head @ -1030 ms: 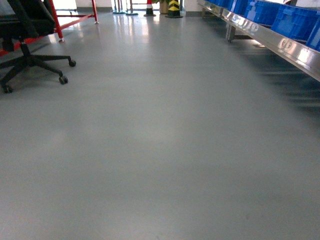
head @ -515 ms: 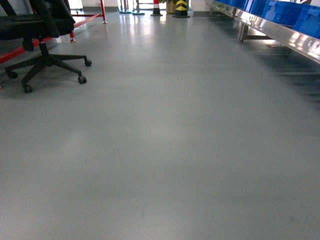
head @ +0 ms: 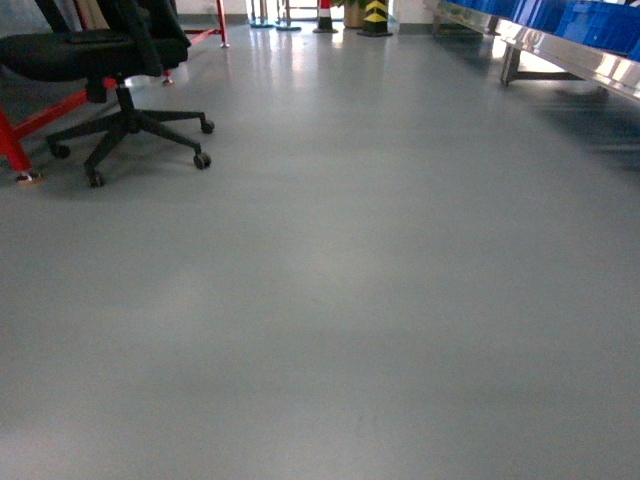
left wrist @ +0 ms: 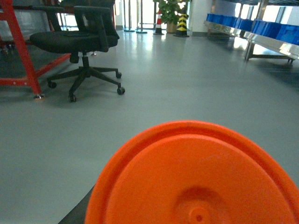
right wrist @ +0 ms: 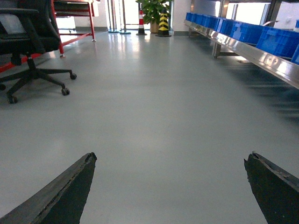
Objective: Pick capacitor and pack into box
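Grey floor point(head: 330, 300) stretches ahead; the capacitor point(left wrist: 196, 182), apparently clamped in the unseen left gripper, looks rigid, smooth, best held by its sides, while the right gripper point(right wrist: 170, 186) gapes empty.

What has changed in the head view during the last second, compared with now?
The view itself has shifted: the black office chair slid rightward and further into the picture, with more of the red frame showing. The metal rack with blue crates drifted toward the upper right corner, and the striped bollard moved right. So the robot's base seems to be moving or turning. The grey floor looks the same.
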Available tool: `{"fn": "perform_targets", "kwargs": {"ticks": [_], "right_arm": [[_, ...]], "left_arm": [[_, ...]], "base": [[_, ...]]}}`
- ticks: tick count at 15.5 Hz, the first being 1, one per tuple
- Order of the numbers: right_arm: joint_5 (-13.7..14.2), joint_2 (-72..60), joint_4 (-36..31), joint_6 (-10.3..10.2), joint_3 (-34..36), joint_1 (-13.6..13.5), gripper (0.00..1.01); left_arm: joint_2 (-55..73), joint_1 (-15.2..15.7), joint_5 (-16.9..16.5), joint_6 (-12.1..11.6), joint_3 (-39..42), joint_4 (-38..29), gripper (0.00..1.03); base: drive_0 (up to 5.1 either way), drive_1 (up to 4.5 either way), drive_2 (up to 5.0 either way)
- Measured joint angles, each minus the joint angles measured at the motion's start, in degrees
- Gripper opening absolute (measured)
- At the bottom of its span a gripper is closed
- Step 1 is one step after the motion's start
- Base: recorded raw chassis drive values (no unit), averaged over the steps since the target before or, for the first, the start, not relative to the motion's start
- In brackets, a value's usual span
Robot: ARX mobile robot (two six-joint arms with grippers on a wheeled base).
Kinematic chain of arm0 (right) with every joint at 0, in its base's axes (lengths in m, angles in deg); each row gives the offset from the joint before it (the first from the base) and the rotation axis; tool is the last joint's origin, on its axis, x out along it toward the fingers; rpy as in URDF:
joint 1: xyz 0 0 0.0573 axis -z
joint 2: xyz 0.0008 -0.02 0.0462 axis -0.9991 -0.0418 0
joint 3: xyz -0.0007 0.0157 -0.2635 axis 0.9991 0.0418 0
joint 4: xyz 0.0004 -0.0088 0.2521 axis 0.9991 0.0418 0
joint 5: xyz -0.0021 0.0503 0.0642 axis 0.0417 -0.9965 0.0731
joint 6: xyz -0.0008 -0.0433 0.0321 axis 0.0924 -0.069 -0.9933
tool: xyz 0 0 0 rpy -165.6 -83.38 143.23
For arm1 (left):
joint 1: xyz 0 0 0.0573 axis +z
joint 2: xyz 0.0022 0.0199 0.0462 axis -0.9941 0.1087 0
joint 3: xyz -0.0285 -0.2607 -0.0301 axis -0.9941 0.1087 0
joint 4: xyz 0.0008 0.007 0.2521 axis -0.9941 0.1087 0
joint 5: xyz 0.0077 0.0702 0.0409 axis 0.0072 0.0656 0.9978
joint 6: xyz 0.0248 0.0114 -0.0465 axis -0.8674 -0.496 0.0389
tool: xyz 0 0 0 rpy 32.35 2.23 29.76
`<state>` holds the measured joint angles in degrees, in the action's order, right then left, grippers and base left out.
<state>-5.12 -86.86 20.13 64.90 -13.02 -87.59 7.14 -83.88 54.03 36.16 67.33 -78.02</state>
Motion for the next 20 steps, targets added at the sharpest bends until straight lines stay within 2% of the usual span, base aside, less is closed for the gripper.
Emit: {"fn": "perform_targets", "kwargs": {"ticks": [20], "right_arm": [[0.0,0.0,0.02,0.0,0.0,0.0,0.98]], "left_arm": [[0.0,0.0,0.07,0.0,0.0,-0.02,0.43]], "base": [[-5.0,2.49,2.5]]}}
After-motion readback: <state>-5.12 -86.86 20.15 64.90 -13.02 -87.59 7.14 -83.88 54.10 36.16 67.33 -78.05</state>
